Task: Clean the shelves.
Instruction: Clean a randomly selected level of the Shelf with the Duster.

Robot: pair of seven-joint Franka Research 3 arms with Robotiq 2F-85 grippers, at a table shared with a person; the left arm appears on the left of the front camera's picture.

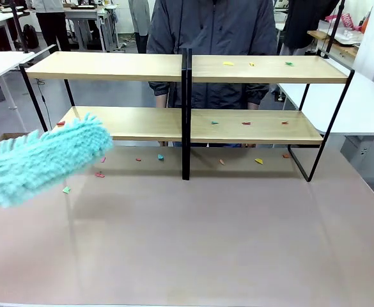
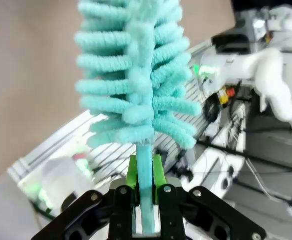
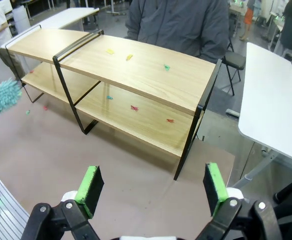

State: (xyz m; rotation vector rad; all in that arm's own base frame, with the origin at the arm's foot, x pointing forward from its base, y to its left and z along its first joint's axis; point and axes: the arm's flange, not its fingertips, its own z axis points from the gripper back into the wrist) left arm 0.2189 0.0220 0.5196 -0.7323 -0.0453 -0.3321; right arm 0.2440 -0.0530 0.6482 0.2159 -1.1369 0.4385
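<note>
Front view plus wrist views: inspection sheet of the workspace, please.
Surface: brown table, coloured scraps lying under and in front of the shelves.
Job's things: shelves upright; more scraps on the upper right and both lower boards.
Clutter: nothing seen besides scraps.
Hands: left hand shut on teal duster handle; right hand open, empty.
Cables: black cables beside white equipment in the left wrist view.
Surroundings: person standing behind shelves; white tables either side.

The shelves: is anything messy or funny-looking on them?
Yes. Little coloured scraps lie scattered on the shelves, mostly the right-hand boards, and on the brown table in front. They look like litter nobody has swept up yet.
</note>
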